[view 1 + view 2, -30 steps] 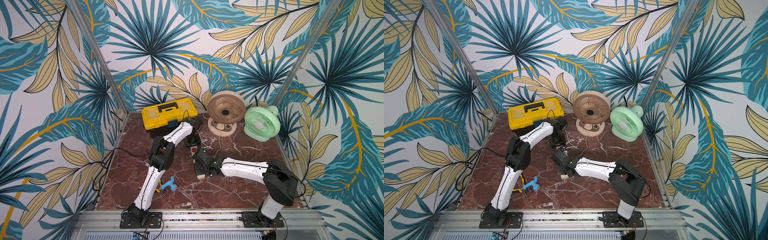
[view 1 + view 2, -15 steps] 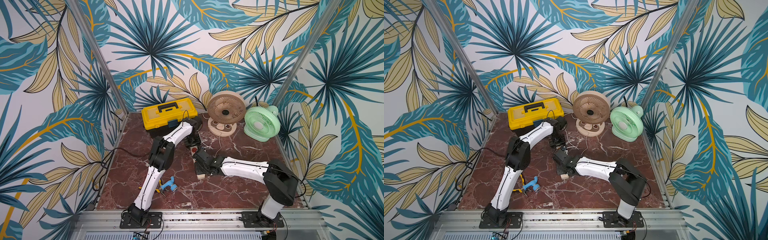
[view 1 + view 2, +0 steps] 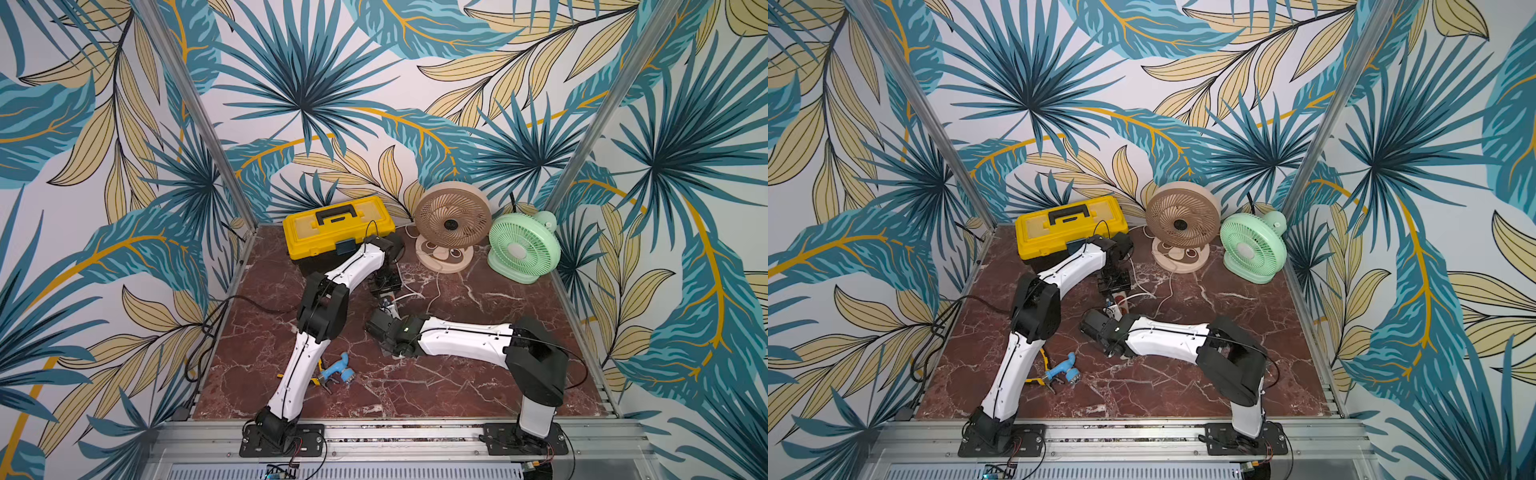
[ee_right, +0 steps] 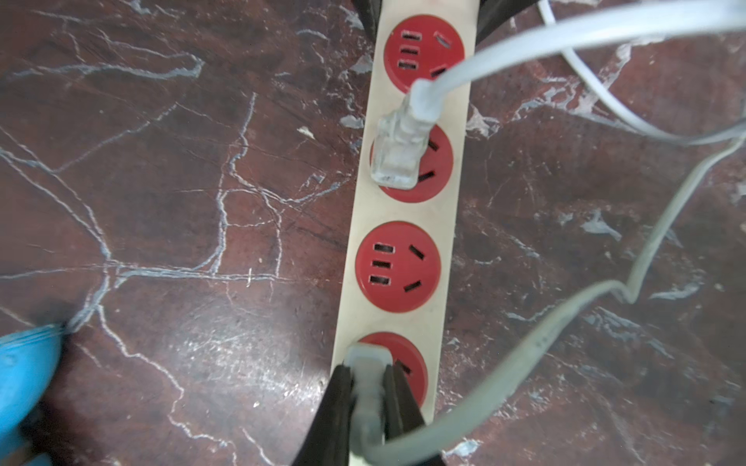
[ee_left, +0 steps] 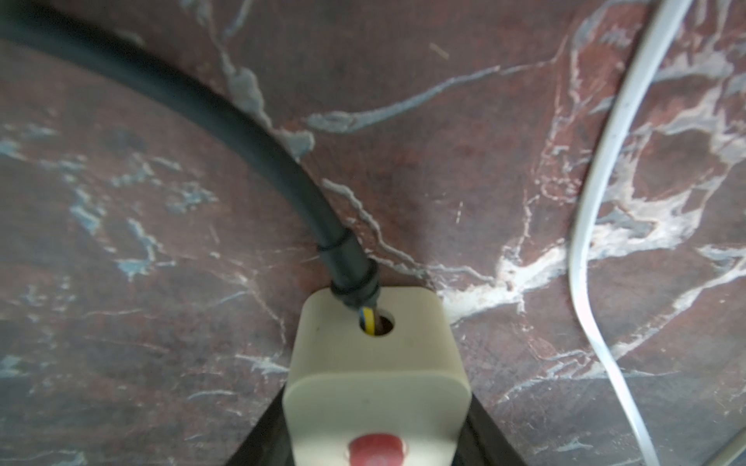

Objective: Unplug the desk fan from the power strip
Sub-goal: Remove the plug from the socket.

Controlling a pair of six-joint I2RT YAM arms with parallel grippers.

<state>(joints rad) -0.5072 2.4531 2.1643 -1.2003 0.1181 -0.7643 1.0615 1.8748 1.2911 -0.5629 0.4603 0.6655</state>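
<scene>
Booth walled in palm-leaf paper, floored with a red-brown marbled surface (image 3: 457,386). Along the back: yellow toolbox (image 3: 337,227), beige fan (image 3: 452,219), green fan (image 3: 523,248); near the front, a small blue tool (image 3: 337,371).

Item of the task, the power strip (image 4: 403,210): flat on the surface mid-booth, between the two arms; black cable (image 5: 242,133) entering at the button (image 5: 377,448) end. Four red sockets in a row: first from that end empty, second taken by a clear plug (image 4: 397,157), third empty, last taken by a grey plug (image 4: 367,359).

Grip, left jaws: closed across the button end of the strip, pinning it to the surface. Grip, right jaws: shut tight on the grey plug, one finger on each side, plug apparently seated in its socket.

Step in hand, by judgement: drawing the grey plug out. Pull straight along the pins, square away from the socket face, without twisting or levering. Hold the strip down firmly with the left jaws against any lifting. Mind the grey cord (image 4: 541,339) looping just beside the right jaws and the white cord (image 4: 605,26) arching over the row. Cord-to-fan pairing: not traceable here
</scene>
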